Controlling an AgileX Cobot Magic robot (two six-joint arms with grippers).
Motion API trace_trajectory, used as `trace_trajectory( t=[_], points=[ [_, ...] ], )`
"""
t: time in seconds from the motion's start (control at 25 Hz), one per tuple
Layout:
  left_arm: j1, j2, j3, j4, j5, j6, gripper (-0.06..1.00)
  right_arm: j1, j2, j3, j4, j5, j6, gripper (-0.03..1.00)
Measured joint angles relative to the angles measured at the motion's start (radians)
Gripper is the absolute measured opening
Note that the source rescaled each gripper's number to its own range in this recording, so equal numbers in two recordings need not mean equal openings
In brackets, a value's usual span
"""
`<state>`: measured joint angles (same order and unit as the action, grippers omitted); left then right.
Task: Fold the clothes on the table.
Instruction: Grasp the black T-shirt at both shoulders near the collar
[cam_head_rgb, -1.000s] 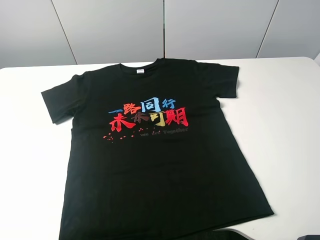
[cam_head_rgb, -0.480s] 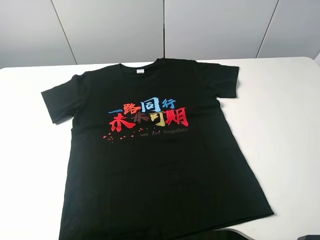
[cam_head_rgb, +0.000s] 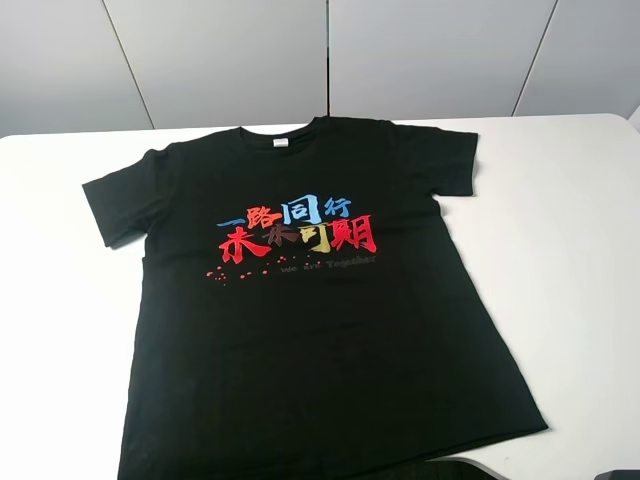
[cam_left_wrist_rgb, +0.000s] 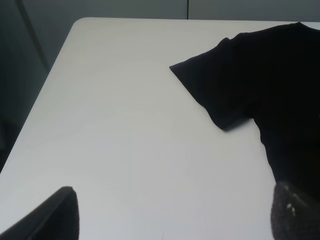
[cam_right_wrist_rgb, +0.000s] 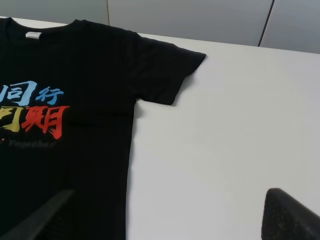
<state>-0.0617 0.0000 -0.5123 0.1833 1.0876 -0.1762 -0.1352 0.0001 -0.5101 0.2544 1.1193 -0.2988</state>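
Wrist views show left claw (cam_left_wrist_rgb: 172, 217) and right claw (cam_right_wrist_rgb: 165, 217) spread wide; the high view, the whole T-shirt (cam_head_rgb: 320, 330).

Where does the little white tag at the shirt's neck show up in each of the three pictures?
Exterior high: white tag at the T-shirt neck, upper middle.
Left wrist: not in it; only a sleeve and part of the body show.
Right wrist: tag at the neck, beyond the printed characters.
Shared landmark: the black shirt on the white table.
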Motion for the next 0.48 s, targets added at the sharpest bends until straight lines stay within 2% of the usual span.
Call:
trace_trajectory(
  t=[0.48],
  points=[
    [0.0, 0.0, 0.0, 0.028, 0.0, -0.003, 1.0, 0.0, 0.0, 0.0, 0.0, 0.0, 0.0, 0.8]
  ],
)
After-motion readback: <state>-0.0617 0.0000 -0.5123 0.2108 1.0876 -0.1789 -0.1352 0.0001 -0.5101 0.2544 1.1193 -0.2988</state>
